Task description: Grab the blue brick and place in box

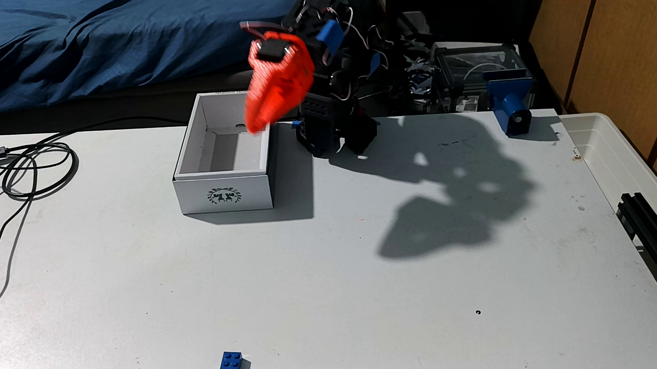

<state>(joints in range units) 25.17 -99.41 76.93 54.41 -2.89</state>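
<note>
Nearest the camera in the fixed view, one blue brick lies flat on the white worktop at the bottom edge, studs up. Its long axis runs from the near edge away toward the far side, leaning slightly right at the far end. It sits well apart from everything else, untouched.

Farther back, left of centre, stands one box, white and open-topped, its short side with the dark wreath emblem facing the camera. Its long axis also runs away from the camera. Nothing can be seen inside it.

One black arm stands at the far edge just right of the box. Its orange pincer hangs blurred over the box's far right corner, tip pointing down; I cannot tell whether its jaws are apart or together.

One coiled dark cable lies at the left. One blue printed block with a round hole sits at the far right, beside one translucent tub.
</note>
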